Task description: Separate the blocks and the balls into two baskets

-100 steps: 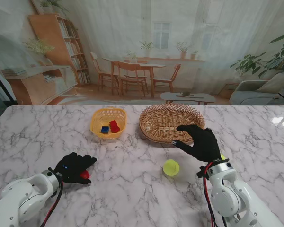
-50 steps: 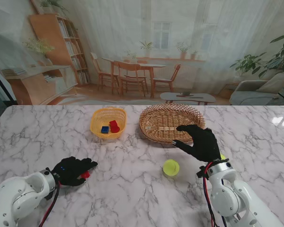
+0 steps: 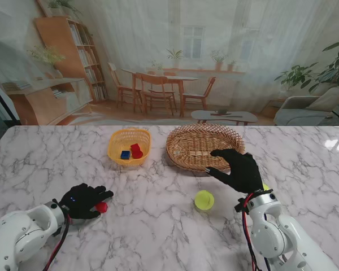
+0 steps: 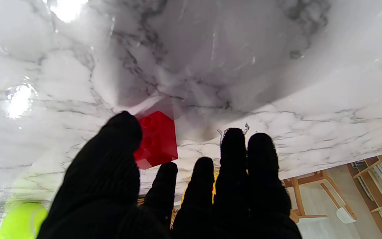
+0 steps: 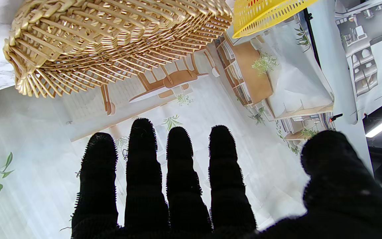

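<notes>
A red block (image 3: 101, 207) (image 4: 158, 139) lies on the marble just right of my left hand (image 3: 82, 200) (image 4: 191, 196). The thumb (image 4: 111, 156) is beside the block, the other fingers are straight and apart, and nothing is held. My right hand (image 3: 240, 169) (image 5: 184, 186) hovers open at the near right rim of the wicker basket (image 3: 203, 147) (image 5: 111, 43), which shows nothing inside. A yellow-green ball (image 3: 204, 200) (image 4: 20, 220) rests left of the right wrist. A second ball (image 3: 265, 187) peeks out behind that wrist. The yellow basket (image 3: 129, 138) (image 5: 267, 13) holds a blue block (image 3: 125, 154) and a red block (image 3: 136, 151).
The two baskets stand side by side at the far middle of the marble table (image 3: 169, 237). Both forearms rise from the near corners. A printed room backdrop stands behind the far edge.
My left hand has drawn back to the left and off the red block, which now shows fully beside the fingertips. The right hand and the balls have not moved.
</notes>
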You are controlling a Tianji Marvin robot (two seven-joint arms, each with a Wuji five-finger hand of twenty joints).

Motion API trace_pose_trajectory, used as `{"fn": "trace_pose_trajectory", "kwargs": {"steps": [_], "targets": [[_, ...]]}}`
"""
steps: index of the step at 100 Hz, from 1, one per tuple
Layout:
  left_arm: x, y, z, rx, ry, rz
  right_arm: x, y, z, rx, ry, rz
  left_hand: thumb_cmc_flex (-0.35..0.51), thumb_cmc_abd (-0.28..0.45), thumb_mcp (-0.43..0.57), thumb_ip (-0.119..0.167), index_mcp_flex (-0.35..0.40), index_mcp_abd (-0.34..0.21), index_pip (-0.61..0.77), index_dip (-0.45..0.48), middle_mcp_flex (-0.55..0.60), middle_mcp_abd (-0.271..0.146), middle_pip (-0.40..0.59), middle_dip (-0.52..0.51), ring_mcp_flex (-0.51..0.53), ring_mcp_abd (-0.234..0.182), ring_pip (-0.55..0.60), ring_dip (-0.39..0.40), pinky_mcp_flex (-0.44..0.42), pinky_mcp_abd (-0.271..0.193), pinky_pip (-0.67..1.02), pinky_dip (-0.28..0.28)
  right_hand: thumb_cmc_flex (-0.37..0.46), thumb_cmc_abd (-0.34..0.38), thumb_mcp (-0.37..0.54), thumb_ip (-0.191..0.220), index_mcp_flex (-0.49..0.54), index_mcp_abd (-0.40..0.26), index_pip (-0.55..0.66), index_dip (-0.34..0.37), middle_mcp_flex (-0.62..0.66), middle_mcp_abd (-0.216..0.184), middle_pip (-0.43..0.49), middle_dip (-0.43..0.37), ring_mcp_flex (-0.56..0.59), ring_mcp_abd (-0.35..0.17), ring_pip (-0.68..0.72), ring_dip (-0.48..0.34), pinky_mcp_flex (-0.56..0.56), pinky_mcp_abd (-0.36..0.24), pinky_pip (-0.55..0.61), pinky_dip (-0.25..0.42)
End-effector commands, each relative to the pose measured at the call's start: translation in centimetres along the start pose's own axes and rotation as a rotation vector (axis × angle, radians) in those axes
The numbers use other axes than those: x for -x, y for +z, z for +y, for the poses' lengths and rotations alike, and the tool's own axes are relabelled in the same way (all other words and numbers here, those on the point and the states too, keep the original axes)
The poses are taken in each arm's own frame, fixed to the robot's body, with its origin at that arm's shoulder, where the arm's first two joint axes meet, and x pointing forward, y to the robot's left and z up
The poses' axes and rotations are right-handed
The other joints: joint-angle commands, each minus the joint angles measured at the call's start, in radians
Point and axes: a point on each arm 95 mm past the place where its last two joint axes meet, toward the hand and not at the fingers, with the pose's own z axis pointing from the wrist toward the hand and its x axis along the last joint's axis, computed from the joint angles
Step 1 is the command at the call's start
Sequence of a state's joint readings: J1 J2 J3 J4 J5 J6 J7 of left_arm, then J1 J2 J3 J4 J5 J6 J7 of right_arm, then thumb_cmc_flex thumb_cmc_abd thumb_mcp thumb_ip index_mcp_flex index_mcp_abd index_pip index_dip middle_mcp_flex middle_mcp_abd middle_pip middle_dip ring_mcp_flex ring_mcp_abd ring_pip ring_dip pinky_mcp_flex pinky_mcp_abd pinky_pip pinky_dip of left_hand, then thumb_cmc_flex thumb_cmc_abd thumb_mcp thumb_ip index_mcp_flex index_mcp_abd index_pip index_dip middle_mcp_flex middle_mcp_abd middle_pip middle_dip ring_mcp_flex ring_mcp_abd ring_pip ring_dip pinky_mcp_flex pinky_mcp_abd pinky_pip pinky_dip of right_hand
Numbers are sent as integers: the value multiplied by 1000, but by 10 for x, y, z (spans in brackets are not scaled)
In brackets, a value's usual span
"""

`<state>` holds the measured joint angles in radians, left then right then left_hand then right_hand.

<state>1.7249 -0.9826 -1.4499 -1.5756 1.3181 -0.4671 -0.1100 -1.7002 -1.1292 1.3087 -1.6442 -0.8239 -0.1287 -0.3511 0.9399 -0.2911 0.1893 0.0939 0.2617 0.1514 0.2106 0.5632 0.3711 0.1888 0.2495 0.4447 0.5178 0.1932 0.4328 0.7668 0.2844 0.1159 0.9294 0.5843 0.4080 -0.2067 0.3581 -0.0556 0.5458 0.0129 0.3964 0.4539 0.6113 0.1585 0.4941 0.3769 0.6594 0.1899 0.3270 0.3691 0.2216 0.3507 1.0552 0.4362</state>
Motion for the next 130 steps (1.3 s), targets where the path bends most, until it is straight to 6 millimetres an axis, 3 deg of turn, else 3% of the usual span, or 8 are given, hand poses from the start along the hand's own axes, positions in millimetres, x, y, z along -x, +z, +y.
{"fn": "trace_pose_trajectory", "kwargs": {"steps": [1, 10, 23, 50, 56, 76, 98, 130], "targets": [[-1, 2, 3, 10, -8, -4, 1, -1, -2, -5, -3, -6, 2, -13, -56, -40, 30, 31, -14, -14, 46, -9, 50, 53, 26, 7, 4, 14, 10, -12, 13, 25, 13, 32, -11, 23, 8, -15, -12, 19, 5, 6, -23, 6, -4, 7, 2, 6, -21, 23, -18, 11], [-2, 5, 5, -2, -15, -7, 1, -1, -2, -5, -3, -6, -20, -4, -103, -56, 59, 84, 1, -10, 67, -2, 89, 93, 40, 2, 12, 19, 21, -13, 24, 26, 14, 31, -10, 23, 8, -16, -12, 19, 5, 7, -23, 6, -4, 8, 2, 6, -21, 22, -17, 11], [-3, 7, 5, -7, -13, -11, 1, -1, -2, -5, -4, -8, -1, 13, -116, -64, 96, 102, 73, 50, 90, -11, 133, 134, 63, -2, 28, 28, 40, -16, 40, 21, 13, 31, -10, 23, 8, -16, -12, 19, 5, 5, -23, 6, -4, 7, 2, 6, -20, 23, -17, 11], [-4, 8, 6, -13, -13, -16, 1, -1, -2, -5, -5, -10, 134, 26, -66, -56, 123, 22, 362, 299, 211, -78, 235, 208, 185, -31, 106, 83, 136, -30, 142, 34, 13, 31, -10, 23, 7, -15, -12, 18, 4, 5, -23, 5, -4, 7, 2, 6, -21, 23, -18, 12], [-5, 9, 6, -17, -15, -15, 1, -1, -2, -5, -5, -10, 177, -3, -46, -65, 134, -9, 423, 359, 271, -94, 221, 396, 224, -40, 134, 107, 165, -36, 178, 41, 13, 33, -10, 23, 6, -16, -12, 18, 3, 7, -23, 6, -4, 8, 2, 6, -21, 22, -18, 11], [-6, 11, 6, -25, -13, -17, 1, -1, -2, -5, -5, -10, 263, -1, -59, -57, 170, -52, 565, 328, 441, -114, 92, 571, 301, -49, 185, 142, 226, -33, 238, 59, 12, 31, -10, 23, 6, -16, -12, 18, 4, 5, -22, 6, -5, 7, 2, 6, -21, 22, -18, 12], [-2, 9, -4, -53, 3, -21, 1, 0, -2, -5, -4, -13, 288, 12, -48, -55, 199, -68, 590, 326, 479, -119, 86, 586, 327, -48, 201, 149, 246, -28, 256, 64, 13, 31, -10, 23, 6, -16, -12, 18, 4, 6, -22, 6, -4, 7, 2, 6, -22, 23, -18, 12], [16, 2, -36, -142, 40, -43, 1, 0, -2, -9, -2, -14, 289, 13, -49, -55, 193, -66, 592, 315, 478, -117, 72, 592, 321, -44, 198, 151, 242, -26, 253, 63, 13, 31, -10, 23, 6, -15, -12, 18, 4, 6, -22, 6, -6, 8, 1, 6, -21, 22, -18, 12]]}}
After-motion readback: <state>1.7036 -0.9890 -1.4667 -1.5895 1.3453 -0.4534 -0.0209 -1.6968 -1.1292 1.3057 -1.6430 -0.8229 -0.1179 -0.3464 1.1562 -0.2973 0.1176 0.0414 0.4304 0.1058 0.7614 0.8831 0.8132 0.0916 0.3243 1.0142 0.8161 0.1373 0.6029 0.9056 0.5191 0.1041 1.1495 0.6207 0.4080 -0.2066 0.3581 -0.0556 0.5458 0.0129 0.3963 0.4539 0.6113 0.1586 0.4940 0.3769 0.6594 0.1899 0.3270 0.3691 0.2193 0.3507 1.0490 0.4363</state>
